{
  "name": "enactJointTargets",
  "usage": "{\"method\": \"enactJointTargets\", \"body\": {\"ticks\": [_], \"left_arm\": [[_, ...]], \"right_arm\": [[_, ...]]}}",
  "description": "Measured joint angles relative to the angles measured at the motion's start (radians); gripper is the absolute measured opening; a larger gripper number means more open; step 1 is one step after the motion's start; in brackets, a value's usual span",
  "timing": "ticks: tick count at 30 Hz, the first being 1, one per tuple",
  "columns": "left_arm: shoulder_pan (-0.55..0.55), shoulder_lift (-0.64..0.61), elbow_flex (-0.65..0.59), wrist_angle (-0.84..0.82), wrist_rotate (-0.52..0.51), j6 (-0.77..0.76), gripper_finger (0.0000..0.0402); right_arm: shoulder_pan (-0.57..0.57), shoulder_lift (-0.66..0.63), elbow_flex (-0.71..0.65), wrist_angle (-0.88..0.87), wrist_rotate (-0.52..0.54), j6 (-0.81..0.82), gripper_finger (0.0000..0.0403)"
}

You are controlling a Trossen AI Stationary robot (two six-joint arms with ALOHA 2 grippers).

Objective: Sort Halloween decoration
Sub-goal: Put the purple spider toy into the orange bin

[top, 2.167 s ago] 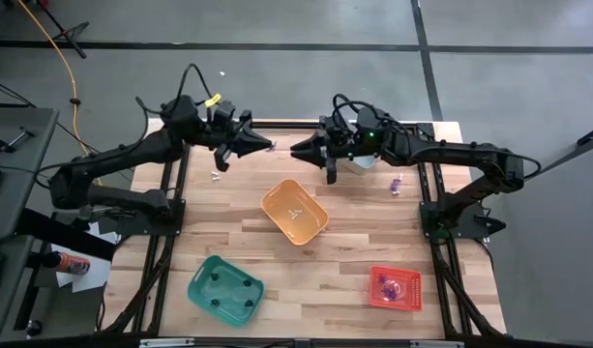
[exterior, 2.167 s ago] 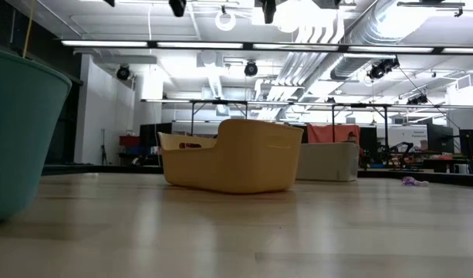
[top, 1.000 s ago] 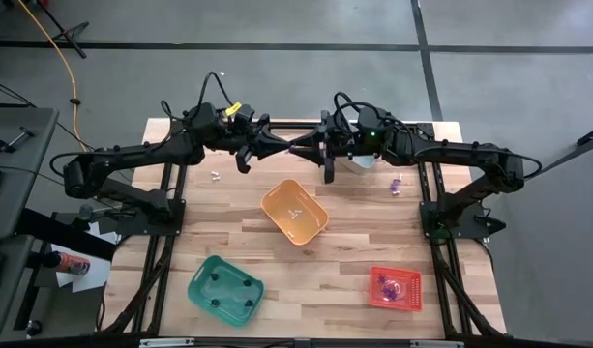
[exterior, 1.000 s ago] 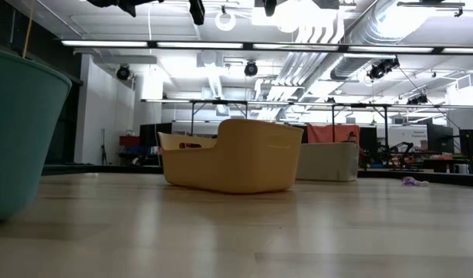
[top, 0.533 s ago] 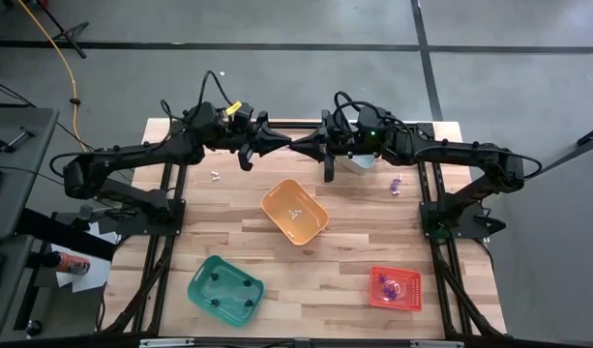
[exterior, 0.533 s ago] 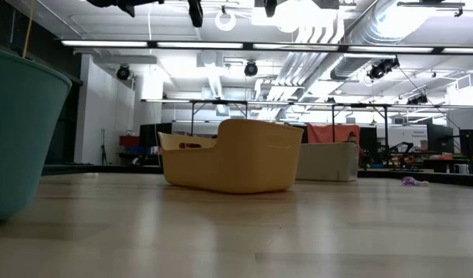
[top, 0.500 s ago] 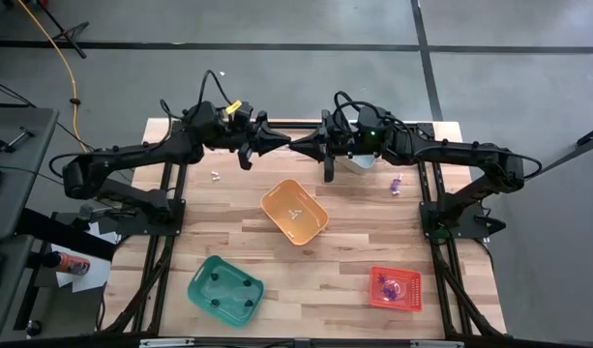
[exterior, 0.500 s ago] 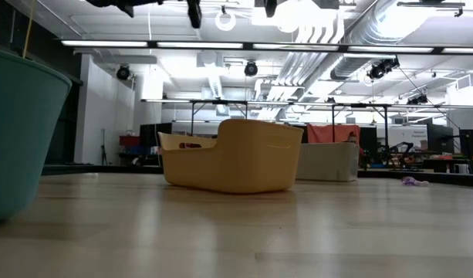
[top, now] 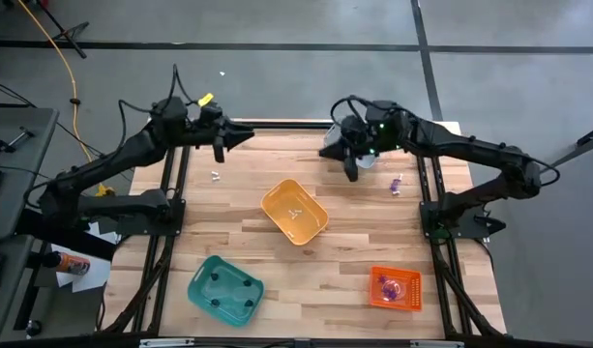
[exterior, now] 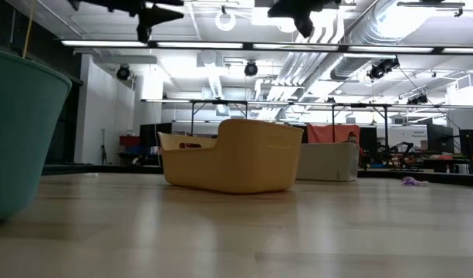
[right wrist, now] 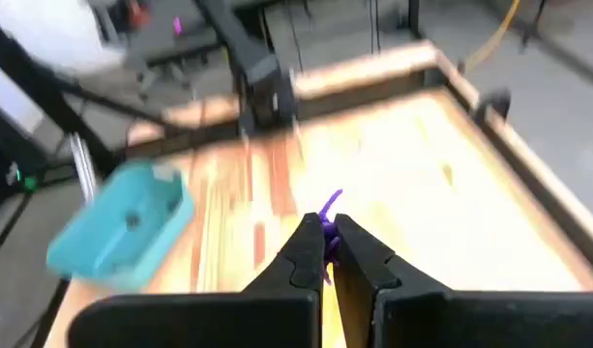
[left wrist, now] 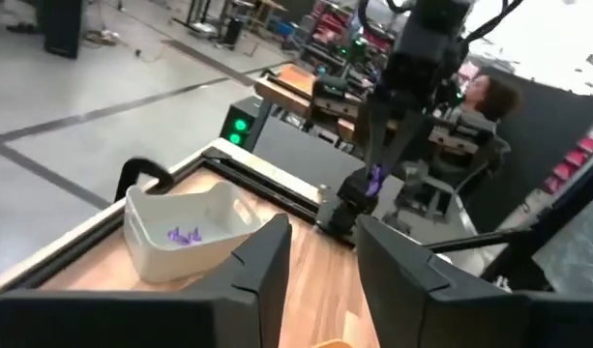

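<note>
Overhead and level views of a pale wooden slatted worktop (top: 306,266) carrying four plastic bins. An orange rectangular bin (top: 294,212) sits near the middle, turned at an angle, with a small whitish trinket (top: 295,215) lying inside it. A green rectangular bin (top: 224,289) stands near the front left corner, holding small dark trinkets (top: 228,287). A red-orange square bin (top: 395,288) stands near the front right corner, holding purple trinkets (top: 387,286). A whitish grey bin (left wrist: 194,230) stands at the far edge toward the right, partly hidden from above by the right arm; the left wrist view shows a purple trinket (left wrist: 184,235) lying in it. Two trinkets lie loose on the bare wood: a whitish one (top: 215,176) near the left edge and a purple one (top: 397,183) near the right edge.

The broad strip of worktop between the orange bin and the two front bins is open, as is the far left part.

The left tool (top: 240,138) is held above the far left corner, its arm reaching in from the left side, fingers parted to a moderate gap with nothing between them. The right tool (top: 327,152) is held above the far edge right of centre, beside the whitish grey bin, its arm bent in from the right side. Its fingers (right wrist: 358,253) are closed on a small purple trinket (right wrist: 329,211), which sticks out beyond the fingertips.
</note>
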Motion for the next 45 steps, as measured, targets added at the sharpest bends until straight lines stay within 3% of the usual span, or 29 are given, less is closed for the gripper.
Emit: {"method": "enactJointTargets", "body": {"ticks": [3,8,13,18,22,26,32,39,45], "left_arm": [[-0.017,-0.051,-0.101,0.074,-0.045,-0.056,0.0112],[-0.053,-0.091,-0.270,0.301,-0.062,-0.211,0.0113],[-0.073,-0.093,-0.322,0.406,-0.074,-0.255,0.0113],[-0.069,-0.093,-0.321,0.425,-0.113,-0.207,0.0113],[-0.055,-0.092,-0.321,0.459,-0.123,-0.159,0.0113],[-0.043,-0.093,-0.321,0.483,-0.126,-0.136,0.0113],[-0.043,-0.092,-0.321,0.481,-0.096,-0.090,0.0113],[-0.044,-0.092,-0.321,0.477,-0.093,-0.055,0.0113],[-0.044,-0.092,-0.321,0.476,-0.092,-0.079,0.0113]], "right_arm": [[0.023,-0.030,-0.062,-0.075,-0.001,0.033,0.0001],[0.109,-0.120,-0.273,-0.060,-0.011,0.212,0.0001],[0.272,-0.246,-0.445,-0.037,-0.081,0.548,0.0000],[0.541,-0.316,-0.513,-0.028,-0.130,1.005,0.0000],[0.777,-0.289,-0.518,-0.028,-0.079,1.360,0.0000],[0.964,-0.210,-0.519,-0.030,0.057,1.688,0.0000],[1.103,-0.055,-0.519,-0.030,0.122,2.070,0.0000],[1.090,0.068,-0.519,-0.041,0.127,2.120,0.0000],[1.065,0.097,-0.519,-0.076,0.134,2.112,0.0000]]}}
